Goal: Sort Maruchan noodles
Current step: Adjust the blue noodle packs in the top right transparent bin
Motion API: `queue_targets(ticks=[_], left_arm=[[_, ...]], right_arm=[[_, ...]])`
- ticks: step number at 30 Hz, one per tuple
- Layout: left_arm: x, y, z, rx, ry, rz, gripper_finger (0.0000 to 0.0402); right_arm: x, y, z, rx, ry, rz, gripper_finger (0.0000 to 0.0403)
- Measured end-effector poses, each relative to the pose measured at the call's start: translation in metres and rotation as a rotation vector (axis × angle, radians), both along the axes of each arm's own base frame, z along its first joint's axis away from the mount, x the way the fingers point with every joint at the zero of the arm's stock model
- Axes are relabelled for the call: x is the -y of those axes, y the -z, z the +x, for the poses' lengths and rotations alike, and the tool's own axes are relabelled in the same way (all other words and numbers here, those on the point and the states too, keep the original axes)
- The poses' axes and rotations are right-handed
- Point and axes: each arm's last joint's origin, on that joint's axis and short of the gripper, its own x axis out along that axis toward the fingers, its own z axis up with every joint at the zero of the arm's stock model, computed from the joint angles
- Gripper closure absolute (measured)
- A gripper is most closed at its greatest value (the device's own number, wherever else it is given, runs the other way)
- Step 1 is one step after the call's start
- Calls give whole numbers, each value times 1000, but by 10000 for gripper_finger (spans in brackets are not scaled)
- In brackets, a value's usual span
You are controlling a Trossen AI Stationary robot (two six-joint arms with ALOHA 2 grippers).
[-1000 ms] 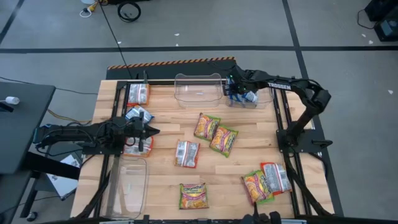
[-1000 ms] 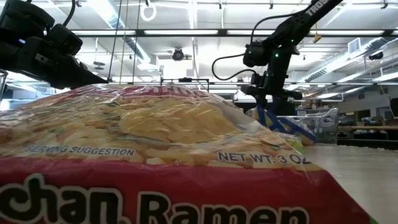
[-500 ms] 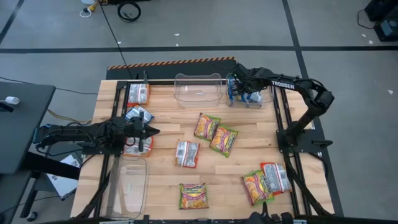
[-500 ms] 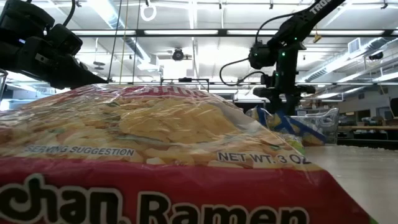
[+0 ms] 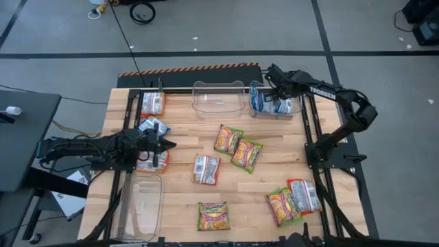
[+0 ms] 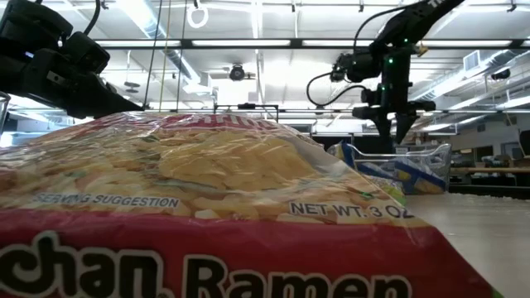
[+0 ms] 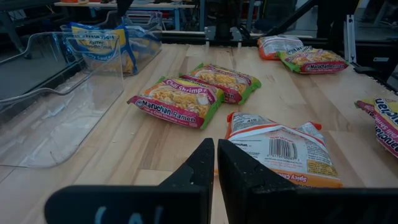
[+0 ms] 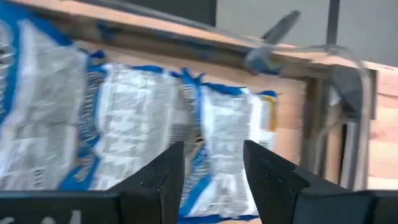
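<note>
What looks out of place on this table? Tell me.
One thing stands out: a noodle packet lies right against the low camera and blocks most of its view. The blue packets in the clear tub at the far right lean unevenly under the open right gripper. The other packets simply lie scattered, unsorted.

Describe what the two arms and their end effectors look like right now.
Both are matte black jointed arms. The right arm carries white TROSSEN lettering and a looped black cable, and a green light glows on it in the low view. Each end effector, left and right, has two flat dark tapered fingers.
</note>
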Motion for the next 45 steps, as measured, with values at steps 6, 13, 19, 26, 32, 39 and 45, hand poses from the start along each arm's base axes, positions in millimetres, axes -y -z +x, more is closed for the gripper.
queue_targets(ticks=[6, 13, 19, 26, 32, 39, 45], left_arm=[[0, 0, 0, 0, 0, 0, 374], [0, 0, 0, 0, 0, 0, 374], [0, 0, 0, -1, 0, 0, 374], [0, 0, 0, 0, 0, 0, 374], [0, 0, 0, 0, -1, 0, 374], [0, 0, 0, 0, -1, 0, 374], [0, 0, 0, 0, 0, 0, 374]], right_arm=[[3, 3, 1, 24, -27, 41, 234], [10, 21, 4, -24, -12, 99, 235], [11, 30, 9, 20, -17, 134, 244], [2, 25, 32, 171, -76, 98, 245], [6, 41, 45, 157, -57, 81, 245], [11, 59, 50, 121, -32, 102, 250], [12, 57, 45, 89, -11, 91, 314]])
